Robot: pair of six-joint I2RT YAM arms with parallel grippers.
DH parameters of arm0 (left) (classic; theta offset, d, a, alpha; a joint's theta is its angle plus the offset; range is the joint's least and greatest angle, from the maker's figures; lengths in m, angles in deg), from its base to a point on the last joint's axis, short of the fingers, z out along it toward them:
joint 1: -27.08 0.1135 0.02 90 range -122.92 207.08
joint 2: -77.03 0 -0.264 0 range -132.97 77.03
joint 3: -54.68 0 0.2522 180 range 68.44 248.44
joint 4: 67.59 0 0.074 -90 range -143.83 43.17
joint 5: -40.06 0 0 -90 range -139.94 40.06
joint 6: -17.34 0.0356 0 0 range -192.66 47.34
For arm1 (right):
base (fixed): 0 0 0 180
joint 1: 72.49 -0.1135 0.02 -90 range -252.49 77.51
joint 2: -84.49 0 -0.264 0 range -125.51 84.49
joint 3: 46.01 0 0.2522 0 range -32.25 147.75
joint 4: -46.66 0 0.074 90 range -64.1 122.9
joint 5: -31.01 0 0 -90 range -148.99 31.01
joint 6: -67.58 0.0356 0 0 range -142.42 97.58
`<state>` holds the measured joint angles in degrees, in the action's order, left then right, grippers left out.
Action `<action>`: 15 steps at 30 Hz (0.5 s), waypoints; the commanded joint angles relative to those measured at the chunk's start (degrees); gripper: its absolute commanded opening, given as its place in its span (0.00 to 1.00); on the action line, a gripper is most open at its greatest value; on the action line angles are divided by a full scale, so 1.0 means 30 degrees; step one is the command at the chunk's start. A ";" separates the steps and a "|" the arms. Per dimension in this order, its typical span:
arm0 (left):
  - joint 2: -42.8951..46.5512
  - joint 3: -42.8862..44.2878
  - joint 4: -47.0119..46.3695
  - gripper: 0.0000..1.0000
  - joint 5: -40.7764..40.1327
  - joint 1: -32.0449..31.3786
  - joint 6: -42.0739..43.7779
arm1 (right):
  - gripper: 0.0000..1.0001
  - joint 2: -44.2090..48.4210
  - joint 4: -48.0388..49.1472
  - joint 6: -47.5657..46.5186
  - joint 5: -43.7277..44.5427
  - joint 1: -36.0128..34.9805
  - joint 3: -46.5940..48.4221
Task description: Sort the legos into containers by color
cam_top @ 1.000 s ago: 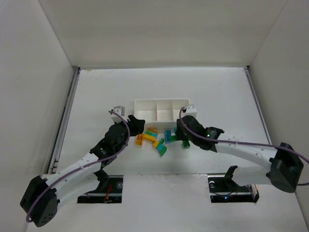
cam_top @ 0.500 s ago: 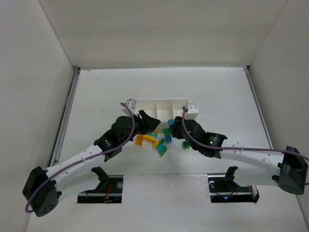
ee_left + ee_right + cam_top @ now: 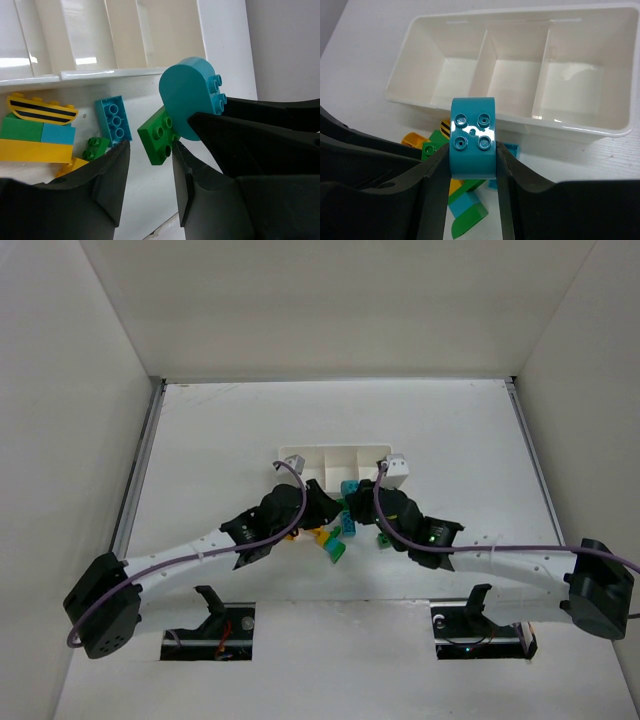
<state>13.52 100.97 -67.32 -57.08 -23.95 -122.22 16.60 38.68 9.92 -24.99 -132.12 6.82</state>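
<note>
My right gripper is shut on a teal-blue lego with a rounded end and holds it above the pile, just in front of the white three-compartment tray. All three compartments look empty. In the top view this lego hangs at the tray's near wall. My left gripper is open and empty, well above the table. A green lego lies just beyond its fingertips, under the held teal lego.
Loose legos lie in front of the tray: a teal brick, a small green one, a yellow striped arch and a green-teal-yellow stack. Another green brick lies beside the right arm. The two grippers are close together.
My left gripper has swung right, in over the pile. My right gripper has lifted the teal lego from the pile up toward the tray's near wall.
</note>
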 commanded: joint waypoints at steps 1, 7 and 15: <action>-0.0567 0.0991 -0.0802 0.37 -0.0727 -0.0232 -0.0647 | 0.21 0.0045 0.2291 -0.0057 -0.0083 -0.0145 -0.0044; -0.1069 0.0553 -0.2206 0.20 -0.0756 -0.0145 -0.0736 | 0.21 0.0513 0.2936 0.0411 -0.0580 -0.0233 -0.0659; -0.0161 -0.0443 -0.3382 0.06 -0.1195 -0.0174 -0.0384 | 0.21 0.2064 0.2966 0.0764 -0.1780 0.0439 -0.1158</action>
<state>10.85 100.84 -73.18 -59.53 -24.47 -123.10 19.98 42.29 10.81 -26.67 -131.60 3.17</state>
